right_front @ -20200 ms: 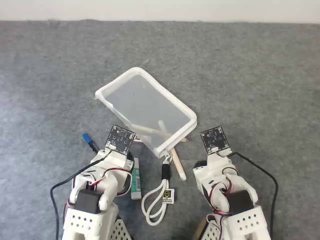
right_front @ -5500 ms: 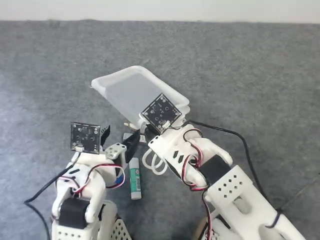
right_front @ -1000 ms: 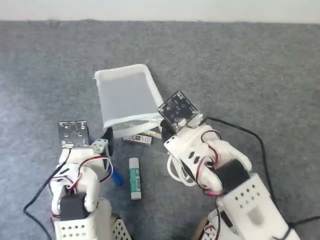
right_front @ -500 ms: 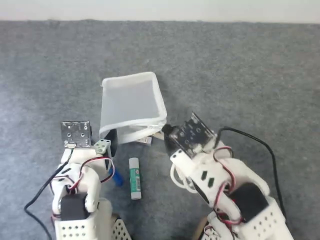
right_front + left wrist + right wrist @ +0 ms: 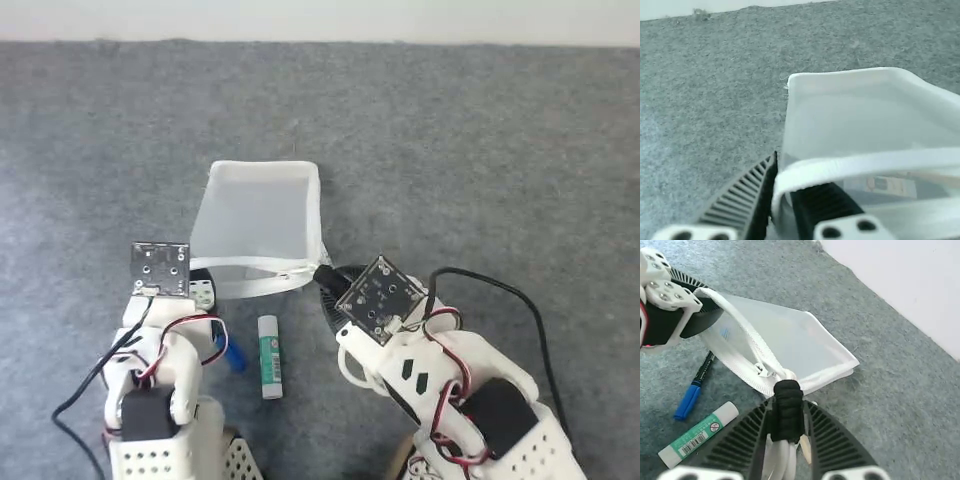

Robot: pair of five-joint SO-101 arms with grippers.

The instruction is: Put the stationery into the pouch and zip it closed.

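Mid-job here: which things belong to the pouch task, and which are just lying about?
Job: pouch held by the left gripper, glue stick, blue pen, black-tipped white cord in the right gripper.
Lying about: grey mat, arm's black wire.

Grey table (image 5: 500, 150): pouch (image 5: 255, 215), glue stick (image 5: 269, 355), blue pen (image 5: 232, 356).
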